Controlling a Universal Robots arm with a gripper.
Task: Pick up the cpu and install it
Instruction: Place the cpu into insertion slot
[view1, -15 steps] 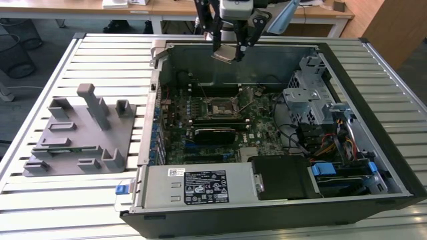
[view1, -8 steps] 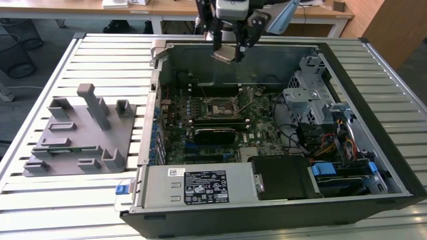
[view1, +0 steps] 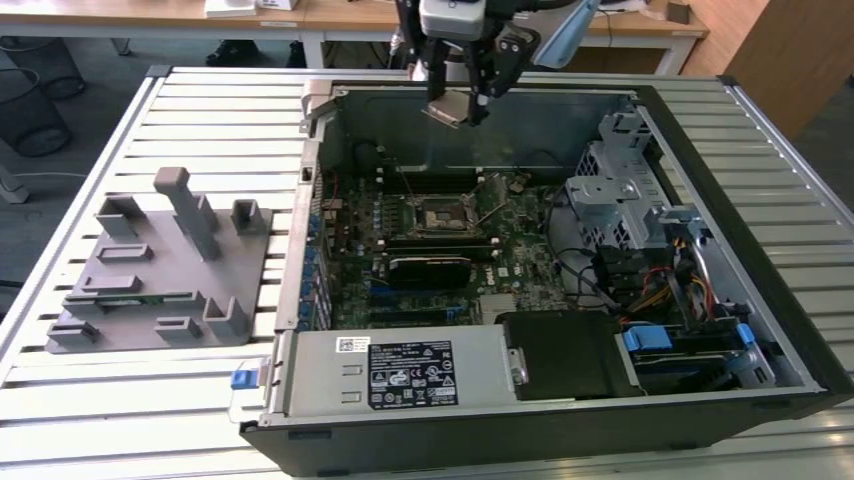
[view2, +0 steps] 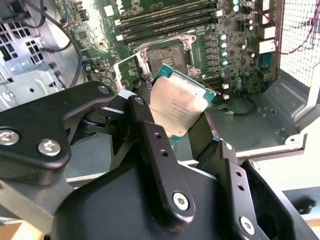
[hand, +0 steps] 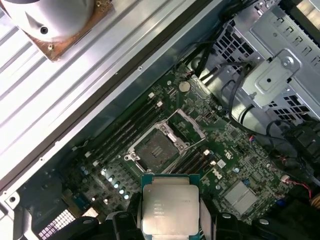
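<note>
**Clerk:** Where is the cpu?

**Inspector:** The cpu is in the air, tilted, above the rear part of the open computer case. In both wrist views its pale metal top faces the camera.

**Clerk:** What is the state of the gripper?

**Inspector:** The gripper has hold of the cpu. In the second wrist view, 2 black fingers are closed against opposite edges of the chip, with nothing else between them.

**Clerk:** And the socket?

**Inspector:** The socket sits on the green motherboard, well below the cpu and apart from it. In the first wrist view the socket lies just beyond the chip's far edge, and its metal frame is swung open beside it.

**Clerk:** What of the surroundings?

**Inspector:** The case lies on its side on a slatted table. A metal drive cage stands at the exterior view's right of the motherboard. 1 grey plastic fixture rests on the table at the exterior view's left, well apart from the gripper.
</note>
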